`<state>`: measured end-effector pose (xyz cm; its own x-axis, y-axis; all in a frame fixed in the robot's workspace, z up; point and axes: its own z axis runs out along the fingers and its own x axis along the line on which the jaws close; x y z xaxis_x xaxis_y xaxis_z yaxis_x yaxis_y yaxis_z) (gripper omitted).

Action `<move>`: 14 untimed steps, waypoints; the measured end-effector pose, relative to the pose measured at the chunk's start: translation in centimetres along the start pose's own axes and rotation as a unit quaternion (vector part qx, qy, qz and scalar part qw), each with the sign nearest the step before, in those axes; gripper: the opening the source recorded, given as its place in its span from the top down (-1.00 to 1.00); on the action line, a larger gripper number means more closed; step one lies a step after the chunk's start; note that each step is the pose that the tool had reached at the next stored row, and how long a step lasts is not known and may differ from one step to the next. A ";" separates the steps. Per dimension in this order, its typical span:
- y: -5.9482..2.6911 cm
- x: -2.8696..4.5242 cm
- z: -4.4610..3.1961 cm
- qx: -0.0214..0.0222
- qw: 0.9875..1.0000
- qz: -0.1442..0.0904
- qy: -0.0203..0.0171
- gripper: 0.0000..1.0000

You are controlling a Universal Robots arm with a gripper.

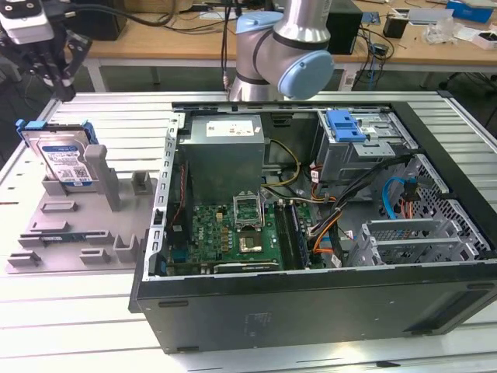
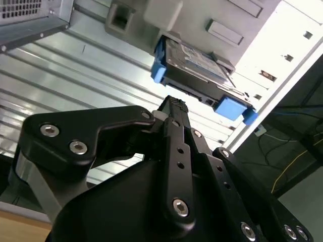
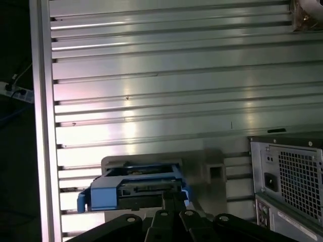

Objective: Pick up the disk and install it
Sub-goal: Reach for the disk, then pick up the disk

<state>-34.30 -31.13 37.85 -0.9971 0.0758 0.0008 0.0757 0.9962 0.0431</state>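
Closed jaws — hovering near the disk point(image 1: 66, 159).

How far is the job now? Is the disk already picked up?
Nothing looks done yet: the disk stands in its grey holder, outside the case. In hand: the gripper hovers above the disk, apart from it. Left: the whole pick-up and the install.

Slatted aluminium table point(image 1: 78, 326); cluttered wooden desk point(image 1: 140, 45) behind.
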 end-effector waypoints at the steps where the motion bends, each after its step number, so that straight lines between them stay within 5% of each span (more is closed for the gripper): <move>1: 0.26 0.88 0.09 0.000 1.000 0.000 0.000 0.79; 7: 0.99 3.41 0.31 0.000 1.000 0.000 0.000 0.79; 14: 1.07 3.57 0.32 0.001 1.000 0.000 0.000 0.79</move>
<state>-37.78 -29.77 37.59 -0.9971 0.0758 0.0008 0.0758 0.9963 0.0415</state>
